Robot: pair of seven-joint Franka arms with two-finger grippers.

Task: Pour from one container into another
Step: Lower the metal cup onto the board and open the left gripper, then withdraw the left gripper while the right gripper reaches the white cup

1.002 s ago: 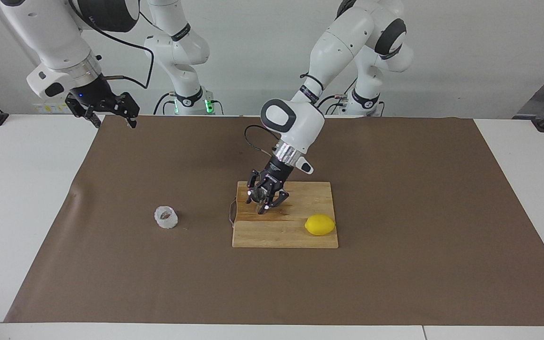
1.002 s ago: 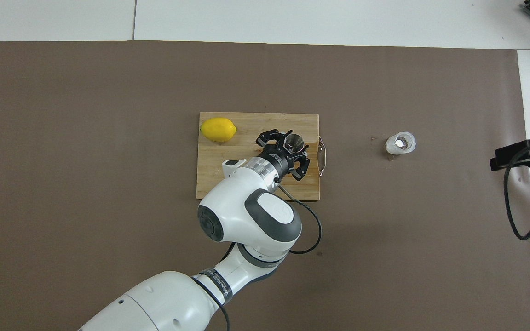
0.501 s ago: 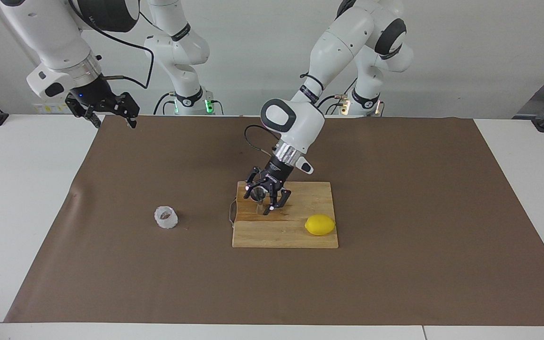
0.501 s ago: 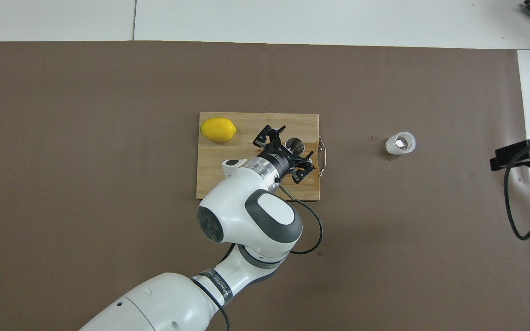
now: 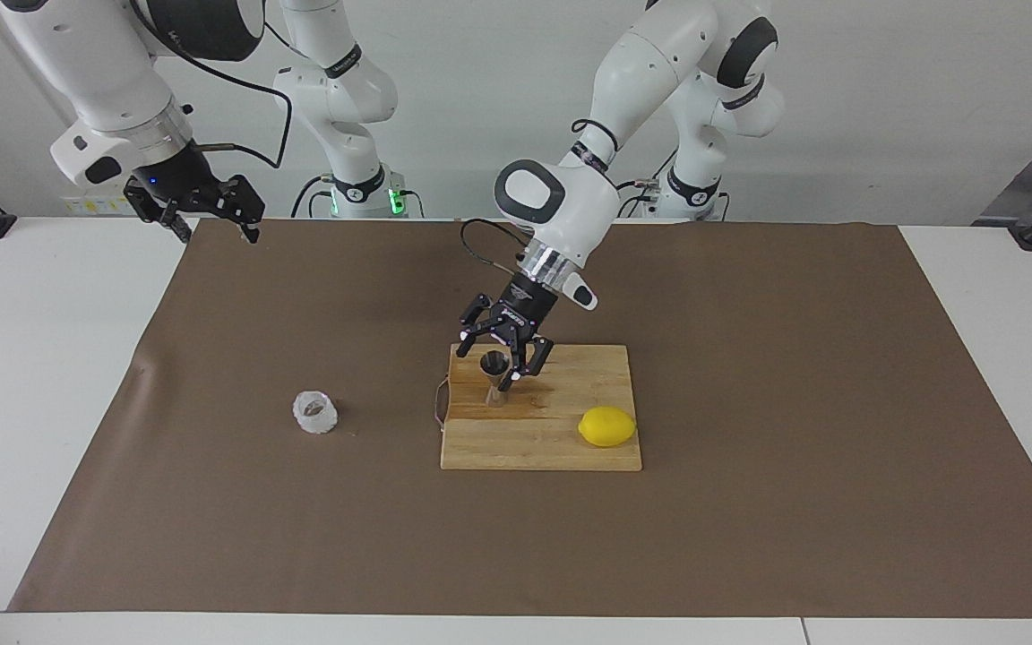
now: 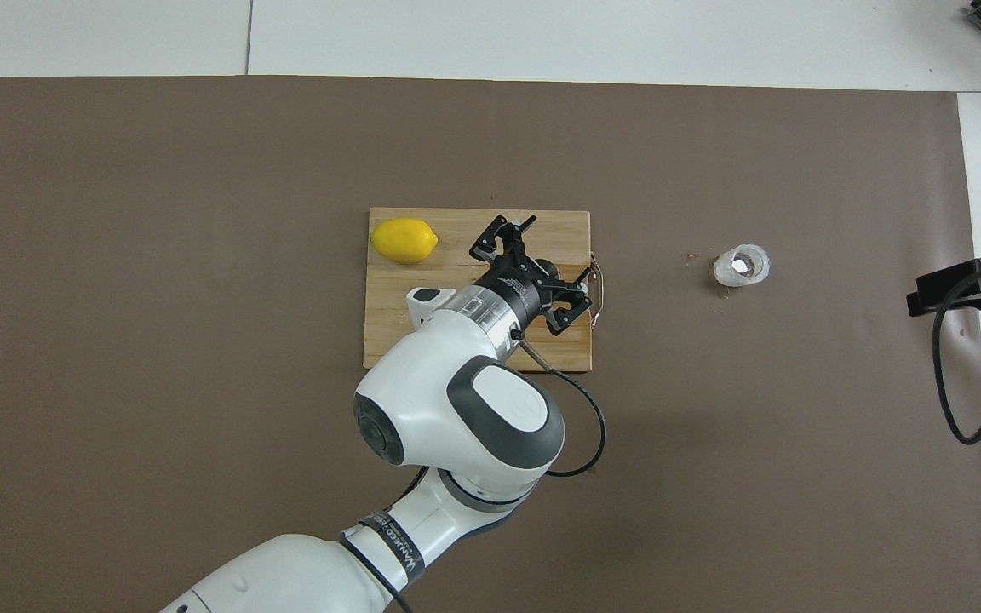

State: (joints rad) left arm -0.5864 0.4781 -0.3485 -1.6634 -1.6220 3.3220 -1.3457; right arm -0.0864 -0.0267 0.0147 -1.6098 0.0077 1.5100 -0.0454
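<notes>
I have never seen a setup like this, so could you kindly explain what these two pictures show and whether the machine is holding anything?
These are two robot arms at a table, each ending in a two-finger gripper. One picture faces them from across the table; the other looks steeply down from above their own end.

On the brown mat lies a wooden cutting board. On it are a lemon and a small steel jigger, which stands upright. A small ridged whitish cup sits on the mat toward the right arm's end.

The left gripper hangs open just over the jigger, holding nothing. The right gripper waits, open and empty, above the table's edge near its base. Neither container is held.
</notes>
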